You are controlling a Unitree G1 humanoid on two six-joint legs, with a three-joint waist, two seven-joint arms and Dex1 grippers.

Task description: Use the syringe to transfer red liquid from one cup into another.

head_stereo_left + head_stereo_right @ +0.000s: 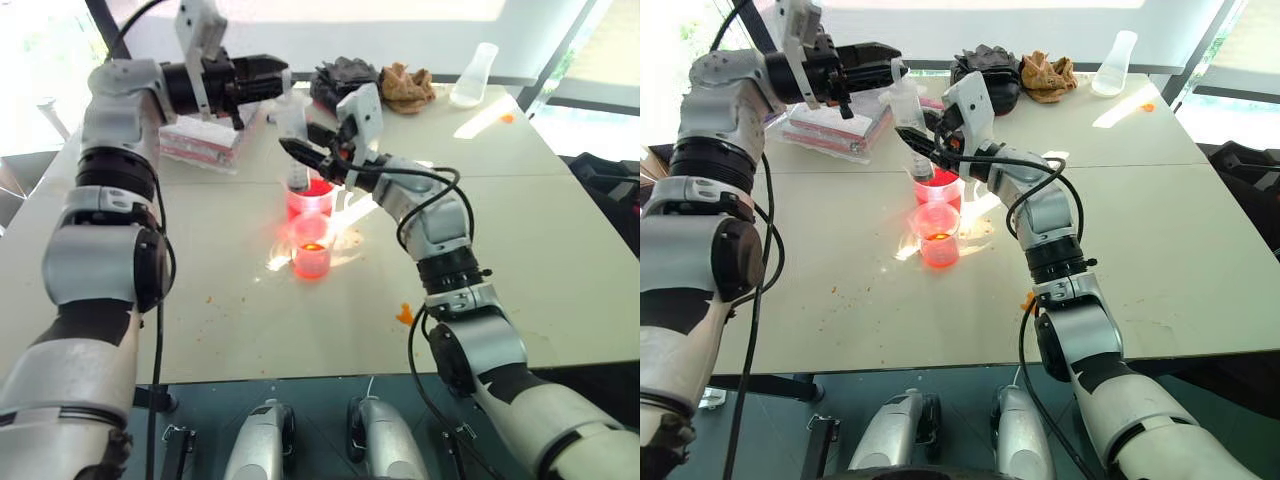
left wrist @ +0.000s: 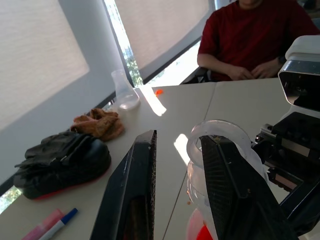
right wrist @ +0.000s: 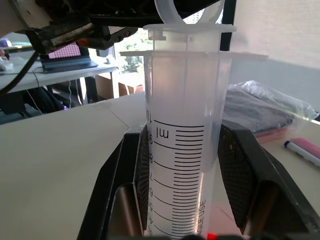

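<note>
1. your right gripper (image 3: 187,200) is clamped on the barrel of the syringe (image 3: 182,150), holding it upright above the larger cup (image 1: 310,200).
2. your left gripper (image 2: 177,165) sits at the plunger's top ring; one finger (image 2: 235,190) lies against the ring, the other stands apart from it, so the jaws are not closed on it.
3. the syringe is clear plastic with black scale marks and a white plunger.
4. both cups hold red liquid (image 1: 312,258); the smaller cup (image 1: 311,245) stands just beside the larger, nearer you, on the table (image 1: 520,230).
</note>
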